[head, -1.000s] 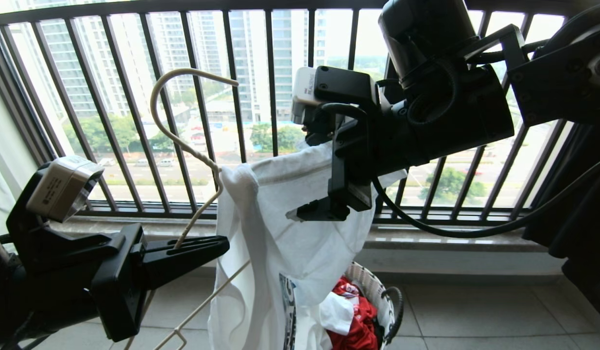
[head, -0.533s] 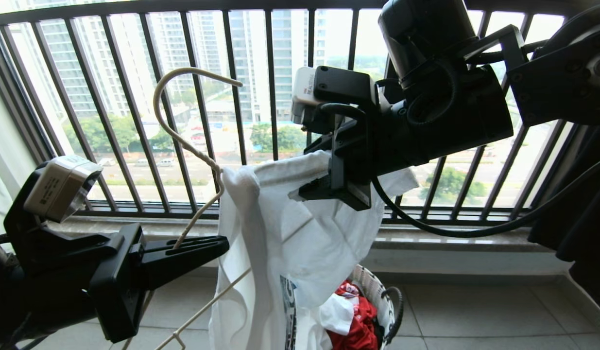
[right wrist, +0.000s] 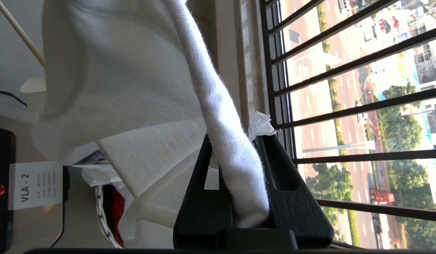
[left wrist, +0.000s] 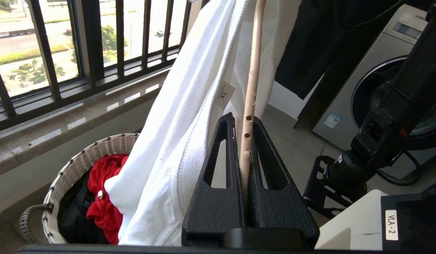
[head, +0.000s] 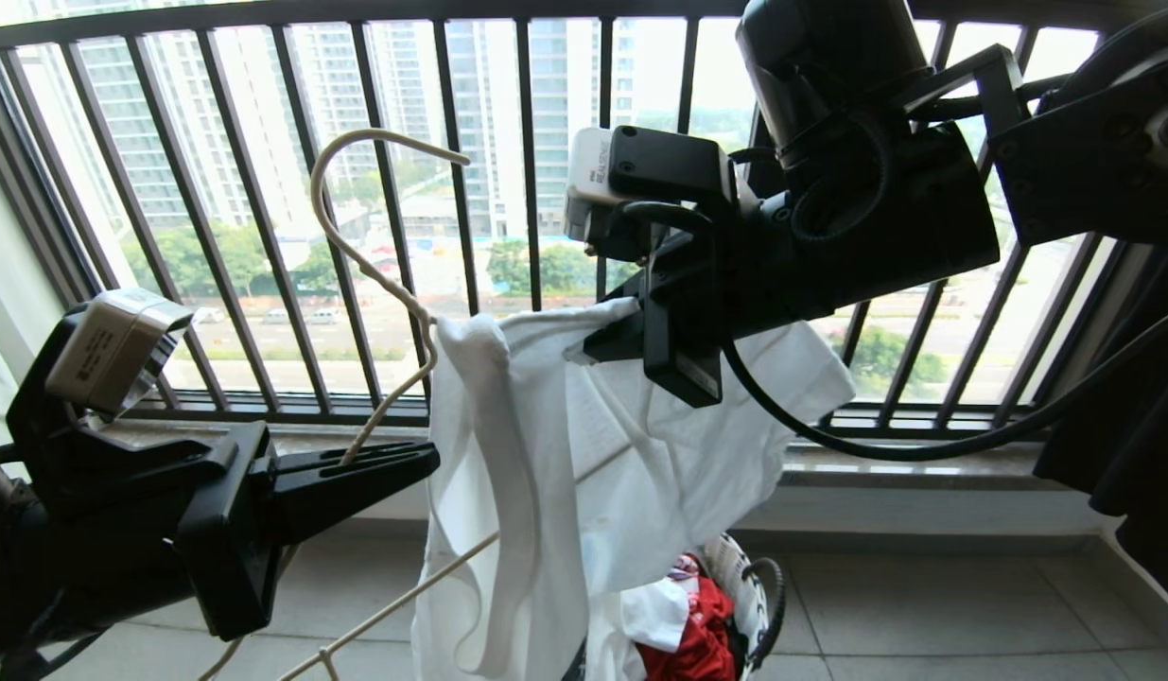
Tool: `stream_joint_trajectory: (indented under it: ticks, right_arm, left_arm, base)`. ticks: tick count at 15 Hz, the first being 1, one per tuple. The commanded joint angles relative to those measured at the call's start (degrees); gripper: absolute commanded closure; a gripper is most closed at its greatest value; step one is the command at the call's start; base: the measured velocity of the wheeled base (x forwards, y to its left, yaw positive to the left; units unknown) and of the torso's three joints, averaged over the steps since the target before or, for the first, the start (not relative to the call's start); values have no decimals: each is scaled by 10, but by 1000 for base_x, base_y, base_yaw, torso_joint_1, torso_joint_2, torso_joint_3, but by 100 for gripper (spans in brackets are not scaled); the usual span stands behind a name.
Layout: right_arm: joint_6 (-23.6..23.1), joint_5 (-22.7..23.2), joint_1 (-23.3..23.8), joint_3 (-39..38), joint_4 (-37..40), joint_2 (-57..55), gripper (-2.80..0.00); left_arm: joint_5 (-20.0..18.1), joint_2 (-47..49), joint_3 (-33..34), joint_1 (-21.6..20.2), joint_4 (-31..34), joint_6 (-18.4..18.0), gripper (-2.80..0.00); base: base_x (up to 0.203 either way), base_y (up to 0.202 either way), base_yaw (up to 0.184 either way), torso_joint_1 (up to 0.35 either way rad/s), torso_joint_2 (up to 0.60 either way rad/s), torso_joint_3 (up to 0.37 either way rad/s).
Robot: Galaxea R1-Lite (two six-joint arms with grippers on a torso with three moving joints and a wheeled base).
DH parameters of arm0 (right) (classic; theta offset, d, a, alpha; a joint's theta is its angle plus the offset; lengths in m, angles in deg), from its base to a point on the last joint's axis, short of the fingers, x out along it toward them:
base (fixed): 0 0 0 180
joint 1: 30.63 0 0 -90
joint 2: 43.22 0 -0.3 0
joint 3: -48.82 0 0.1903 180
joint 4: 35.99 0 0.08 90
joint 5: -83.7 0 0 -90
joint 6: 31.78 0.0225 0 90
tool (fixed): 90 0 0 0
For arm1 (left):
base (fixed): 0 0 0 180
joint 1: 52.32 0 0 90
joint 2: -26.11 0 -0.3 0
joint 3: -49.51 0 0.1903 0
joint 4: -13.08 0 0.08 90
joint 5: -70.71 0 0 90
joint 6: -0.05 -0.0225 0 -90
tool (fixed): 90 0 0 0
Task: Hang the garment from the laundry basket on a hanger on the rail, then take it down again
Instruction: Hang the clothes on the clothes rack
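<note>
Right gripper [head: 607,342], clamped on a bunched edge of the white short-sleeved T-shirt [head: 584,473], sits at two o'clock from the left gripper [head: 394,468], which pinches the thin beige wire hanger [head: 375,284] whose long stem rises toward twelve.

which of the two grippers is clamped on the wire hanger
The left gripper: its fingers pinch the hanger. The right gripper grips the white T-shirt instead.

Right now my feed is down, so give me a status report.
Left gripper shut on hanger. Right gripper shut on T-shirt edge. Shirt half on hanger, above basket. Nothing blocking.
</note>
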Motion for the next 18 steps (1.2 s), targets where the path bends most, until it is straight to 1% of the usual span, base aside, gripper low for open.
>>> stream_joint_trajectory:
  ticks: [1,6,7,8,10,16,18]
  right_arm:
    - [-2,2,0,0,1,2,0]
    - [-2,2,0,0,1,2,0]
    - [-2,1,0,0,1,2,0]
    - [-2,1,0,0,1,1,0]
    - [-2,1,0,0,2,2,0]
    - [-2,0,11,-4,5,13,0]
    - [-2,0,17,-9,6,19,0]
  left_arm:
    - [-1,7,-6,-4,0,1,0]
    - [2,13,-10,-11,-2,-1,0]
    - [2,13,-10,-12,-2,-1,-46]
    - [2,12,-10,-12,-2,-2,-280]
    - [2,12,-13,-17,-1,-2,-280]
    - [2,-26,-45,-92,1,-1,-280]
    - [2,-46,-56,-98,21,-2,-280]
  base:
    - [0,0,0,0,0,0]
    - [0,0,0,0,0,0]
    - [0,0,0,0,0,0]
    - [0,0,0,0,0,0]
    - [0,0,0,0,0,0]
    - [0,0,0,0,0,0]
    - [0,0,0,0,0,0]
